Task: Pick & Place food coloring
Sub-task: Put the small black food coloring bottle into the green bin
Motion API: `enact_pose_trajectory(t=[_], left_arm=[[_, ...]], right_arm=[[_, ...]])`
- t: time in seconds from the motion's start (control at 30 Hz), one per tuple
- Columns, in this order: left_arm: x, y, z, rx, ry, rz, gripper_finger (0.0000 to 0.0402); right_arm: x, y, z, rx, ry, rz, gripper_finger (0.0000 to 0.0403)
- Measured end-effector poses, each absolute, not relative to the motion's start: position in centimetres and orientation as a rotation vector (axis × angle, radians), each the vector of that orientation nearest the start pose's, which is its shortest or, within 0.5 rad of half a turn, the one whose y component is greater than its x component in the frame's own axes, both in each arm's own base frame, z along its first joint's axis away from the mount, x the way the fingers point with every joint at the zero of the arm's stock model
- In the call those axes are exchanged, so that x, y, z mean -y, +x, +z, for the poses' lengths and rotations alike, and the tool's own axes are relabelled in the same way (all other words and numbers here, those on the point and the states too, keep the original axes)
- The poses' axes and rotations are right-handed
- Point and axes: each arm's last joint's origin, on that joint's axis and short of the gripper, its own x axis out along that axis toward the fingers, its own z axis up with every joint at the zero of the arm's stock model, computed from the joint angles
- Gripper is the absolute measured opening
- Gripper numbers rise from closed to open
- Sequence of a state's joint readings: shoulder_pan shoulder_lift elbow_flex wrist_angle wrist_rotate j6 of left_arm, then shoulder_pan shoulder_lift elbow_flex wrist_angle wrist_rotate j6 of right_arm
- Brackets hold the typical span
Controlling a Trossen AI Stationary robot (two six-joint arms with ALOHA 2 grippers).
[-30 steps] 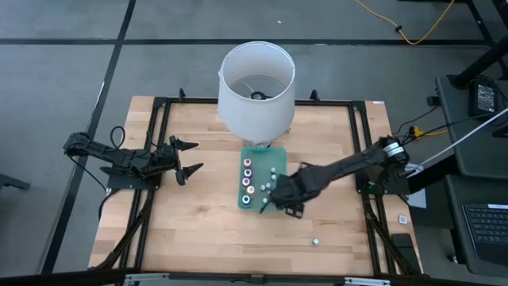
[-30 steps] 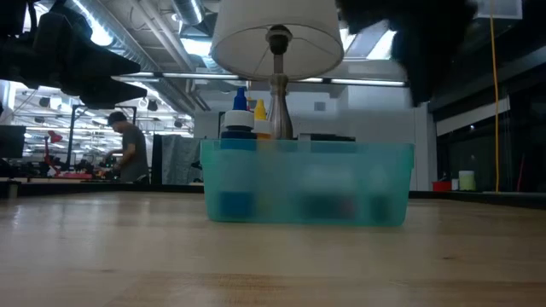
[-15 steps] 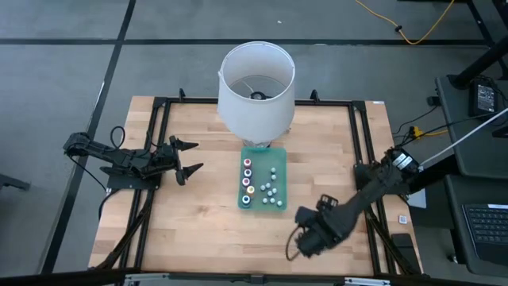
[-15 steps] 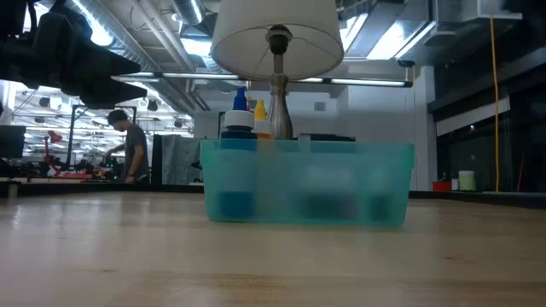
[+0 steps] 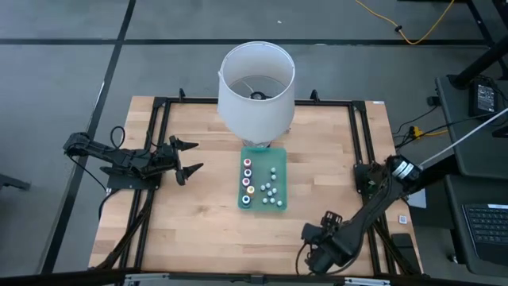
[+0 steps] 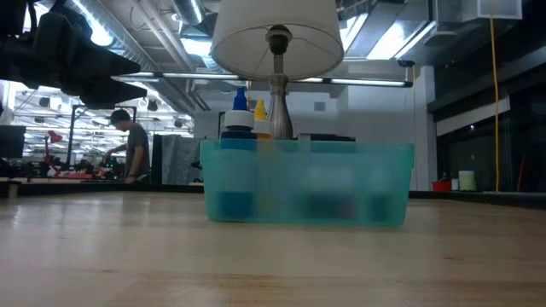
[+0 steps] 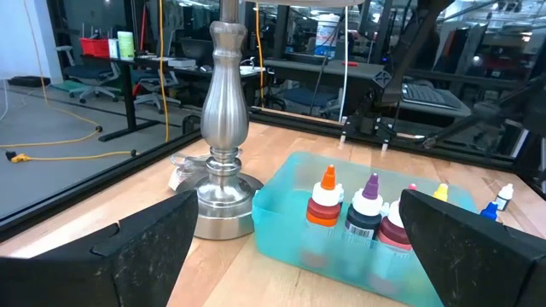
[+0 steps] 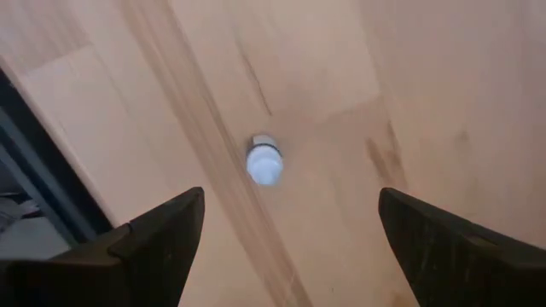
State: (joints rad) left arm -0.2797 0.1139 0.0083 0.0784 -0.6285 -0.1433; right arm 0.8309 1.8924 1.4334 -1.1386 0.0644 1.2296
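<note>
Near the table's front edge (image 5: pixel 238 266), right gripper (image 8: pixel 281 230) spread above a lone bottle (image 8: pixel 264 160).

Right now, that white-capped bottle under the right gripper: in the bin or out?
Out. The small bottle rests on bare wood between the open right gripper fingers, away from the teal bin.

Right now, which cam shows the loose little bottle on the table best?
Right wrist view: the small bottle stands on bare wood between the open right claw fingers, seen from above. In the high view the arm covers it; the low view doesn't show it, and the left wrist view shows it only small, beyond the bin.
</note>
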Motion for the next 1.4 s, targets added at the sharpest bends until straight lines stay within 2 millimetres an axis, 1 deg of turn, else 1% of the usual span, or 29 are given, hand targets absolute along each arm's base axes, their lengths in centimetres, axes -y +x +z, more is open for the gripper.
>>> enact_pose_trajectory(t=[0.3, 0.5, 0.57, 0.67, 0.87, 1.17, 1.4], left_arm=[[1.1, 10.0, 16.5, 0.0, -0.13, 0.35, 0.04], [1.1, 10.0, 16.5, 0.001, -0.13, 0.35, 0.04], [1.1, 10.0, 16.5, 0.001, -0.13, 0.35, 0.04], [1.1, 10.0, 16.5, 0.001, -0.13, 0.35, 0.04], [1.1, 10.0, 16.5, 0.001, -0.13, 0.35, 0.04], [1.1, 10.0, 16.5, 0.001, -0.13, 0.35, 0.04], [1.1, 10.0, 16.5, 0.001, -0.13, 0.35, 0.04]], right_arm=[[-26.5, 24.6, 17.1, -1.51, 0.196, -0.337, 0.0351], [-26.5, 24.5, 15.3, -1.549, 0.225, -0.309, 0.0351], [-26.5, 24.4, 15.0, -1.559, 0.229, -0.31, 0.0347], [-26.5, 24.3, 15.0, -1.562, 0.22, -0.31, 0.0327], [-26.5, 24.3, 15.0, -1.556, 0.201, -0.291, 0.0275], [-26.5, 24.4, 15.0, -1.548, 0.173, -0.275, 0.0212], [-26.5, 24.4, 15.0, -1.544, 0.17, -0.276, 0.0177]])
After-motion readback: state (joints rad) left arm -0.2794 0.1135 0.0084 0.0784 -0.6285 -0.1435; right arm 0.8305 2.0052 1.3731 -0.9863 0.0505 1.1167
